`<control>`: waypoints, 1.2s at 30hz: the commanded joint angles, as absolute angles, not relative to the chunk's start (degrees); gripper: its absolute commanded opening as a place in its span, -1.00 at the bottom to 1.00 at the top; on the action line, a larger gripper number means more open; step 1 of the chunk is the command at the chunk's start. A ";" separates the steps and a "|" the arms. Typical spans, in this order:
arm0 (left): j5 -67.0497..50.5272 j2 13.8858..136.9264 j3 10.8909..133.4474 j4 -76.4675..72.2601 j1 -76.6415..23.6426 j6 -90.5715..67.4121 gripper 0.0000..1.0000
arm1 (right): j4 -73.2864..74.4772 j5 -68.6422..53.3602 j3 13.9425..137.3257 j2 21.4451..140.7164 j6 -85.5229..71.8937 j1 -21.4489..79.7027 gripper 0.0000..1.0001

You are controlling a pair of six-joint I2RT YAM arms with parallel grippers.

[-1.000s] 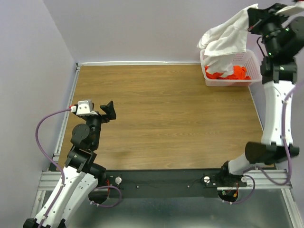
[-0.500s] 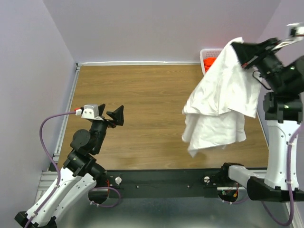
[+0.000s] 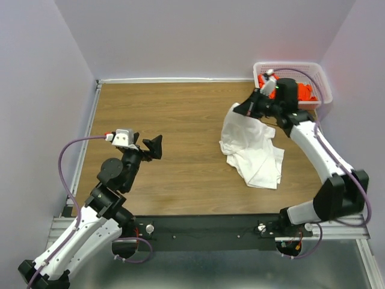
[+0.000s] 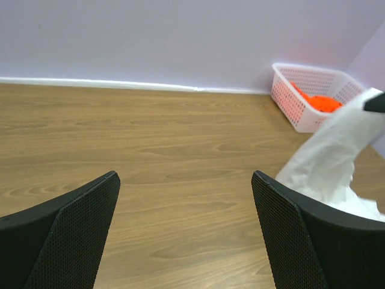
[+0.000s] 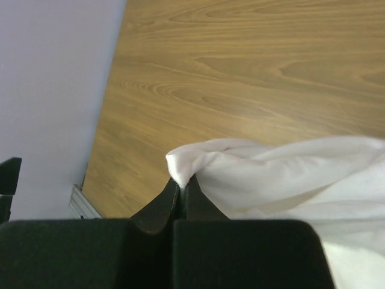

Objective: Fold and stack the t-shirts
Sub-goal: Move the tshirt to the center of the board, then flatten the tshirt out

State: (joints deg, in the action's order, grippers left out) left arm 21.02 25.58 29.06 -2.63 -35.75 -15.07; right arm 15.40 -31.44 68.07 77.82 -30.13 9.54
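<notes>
The right claw (image 3: 245,109) is pinching a fold of the white shirt (image 3: 252,153). Its two fingers (image 5: 161,206) are pressing tight together on the cloth. The top of the shirt is hanging from this claw. The rest is lying crumpled on the counter (image 3: 168,114), just under the claw and on the side nearer the arm bases. The orange shirt (image 3: 304,92) is sitting in the basket (image 3: 292,64), beyond the right claw and a little to its right, by the back wall. The left claw (image 3: 153,146) is hovering over bare wood, well apart from the right claw. Its fingers are spreading wide apart and holding nothing. In the left wrist view, the white shirt is showing ahead and to the right of the left claw, and the basket is sitting farther off past it.
</notes>
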 commanded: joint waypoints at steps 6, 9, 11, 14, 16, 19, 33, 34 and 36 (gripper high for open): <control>21.18 32.43 29.53 -2.37 -36.04 -15.64 0.96 | 13.27 -27.77 91.91 104.48 -28.74 25.82 -0.51; 19.69 34.10 29.79 -2.20 -36.04 -16.08 0.95 | 15.38 -25.59 96.15 107.06 -27.34 26.72 0.22; 17.68 35.85 30.14 -2.02 -36.04 -17.92 0.95 | 17.39 -18.51 93.54 103.65 -25.24 26.37 0.46; 12.42 42.00 32.16 -2.02 -36.21 -21.00 0.89 | 20.47 -10.82 82.50 95.22 -22.33 22.96 0.55; 8.73 47.60 34.88 -1.93 -36.47 -21.62 0.89 | 20.57 -8.01 73.02 89.33 -22.32 20.15 0.54; 6.51 54.02 38.74 -1.32 -37.87 -21.88 0.89 | 20.48 -11.31 65.32 85.62 -23.64 17.51 0.46; 9.93 60.82 42.10 -0.35 -38.14 -21.35 0.89 | 6.69 -23.64 51.86 91.84 -30.49 16.79 0.32; 10.11 60.65 41.75 -0.26 -38.14 -21.53 0.89 | 4.77 -23.99 51.59 92.28 -31.28 16.79 0.32; 10.55 59.86 41.22 -0.09 -38.14 -21.88 0.89 | 2.82 -25.31 50.81 93.07 -31.73 16.79 0.32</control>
